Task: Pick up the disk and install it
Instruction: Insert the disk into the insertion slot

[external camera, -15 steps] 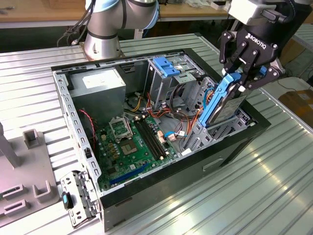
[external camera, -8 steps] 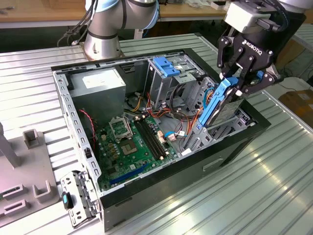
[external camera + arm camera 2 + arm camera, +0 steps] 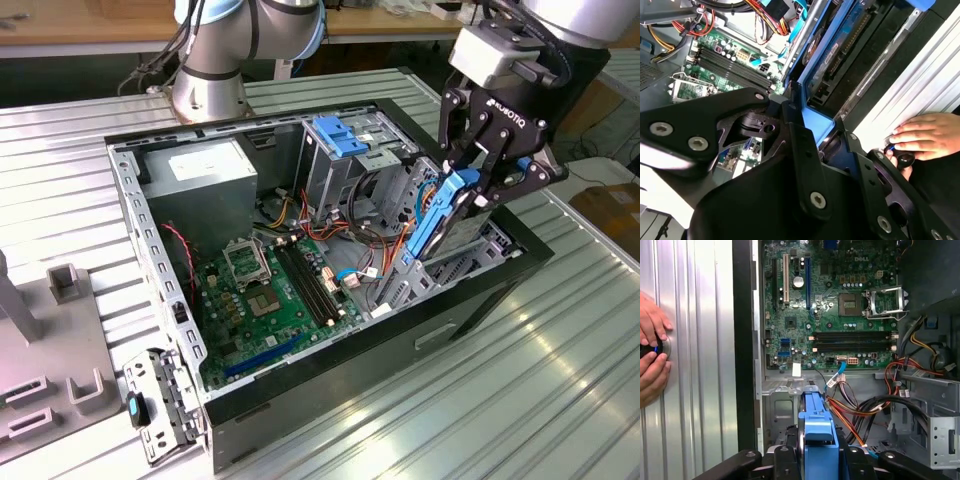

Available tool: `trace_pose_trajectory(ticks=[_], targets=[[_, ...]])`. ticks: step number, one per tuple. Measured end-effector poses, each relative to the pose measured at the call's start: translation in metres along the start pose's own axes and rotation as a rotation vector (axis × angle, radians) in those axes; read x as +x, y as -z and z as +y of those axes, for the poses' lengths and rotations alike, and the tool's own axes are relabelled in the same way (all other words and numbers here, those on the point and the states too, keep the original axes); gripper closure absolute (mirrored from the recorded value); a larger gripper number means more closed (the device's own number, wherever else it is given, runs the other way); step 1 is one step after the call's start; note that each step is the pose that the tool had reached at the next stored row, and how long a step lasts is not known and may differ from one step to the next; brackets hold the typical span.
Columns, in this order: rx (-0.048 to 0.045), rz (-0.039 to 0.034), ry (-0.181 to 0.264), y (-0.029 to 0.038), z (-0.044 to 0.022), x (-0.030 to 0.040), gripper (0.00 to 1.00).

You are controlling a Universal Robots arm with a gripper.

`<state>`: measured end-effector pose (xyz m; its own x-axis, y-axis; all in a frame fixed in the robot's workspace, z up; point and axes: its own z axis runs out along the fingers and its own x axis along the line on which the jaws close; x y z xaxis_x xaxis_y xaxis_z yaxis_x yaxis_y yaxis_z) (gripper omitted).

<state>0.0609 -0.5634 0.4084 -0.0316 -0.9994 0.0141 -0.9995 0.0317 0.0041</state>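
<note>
The gripper (image 3: 478,188) is pinched on the disk (image 3: 438,218), holding it on edge by its blue rail at the drive bay (image 3: 478,250) of the open computer case (image 3: 330,385), beside the motherboard (image 3: 270,290); a person's hands (image 3: 652,357) rest on the ribbed table (image 3: 560,380) just outside

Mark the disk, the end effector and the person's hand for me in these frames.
disk (image 3: 435,220): exterior view, on its blue side rail.
end effector (image 3: 487,188): exterior view, midway between its fingertips, at the disk's upper end.
hand (image 3: 926,133): second wrist view, on the back of the hand.
</note>
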Motion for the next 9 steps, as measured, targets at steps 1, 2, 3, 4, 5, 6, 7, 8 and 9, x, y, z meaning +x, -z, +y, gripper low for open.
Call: trace_pose_trajectory(ticks=[1, 2, 3, 4, 5, 6, 7, 8, 9], targets=[[-0.0005, -0.0001, 0.0, -0.0024, 0.0, 0.0, 0.63], [-0.001, 0.0, 0.0, -0.0047, 0.0, 0.0, 0.63], [-0.0014, -0.0001, 0.0, -0.0071, 0.0, 0.0, 0.63], [-0.0018, 0.0001, 0.0, -0.0089, 0.0, 0.0, 0.63], [-0.0021, -0.0001, 0.0, -0.0108, -0.0001, 0.0, 0.63], [-0.0022, 0.0003, 0.0, -0.0112, -0.0001, 0.0, 0.63], [-0.0022, 0.0004, 0.0, -0.0112, -0.0001, 0.0, 0.63], [-0.0022, 0.0004, 0.0, -0.0112, -0.0001, 0.0, 0.63], [-0.0022, 0.0003, 0.0, -0.0113, -0.0001, 0.0, 0.63]])
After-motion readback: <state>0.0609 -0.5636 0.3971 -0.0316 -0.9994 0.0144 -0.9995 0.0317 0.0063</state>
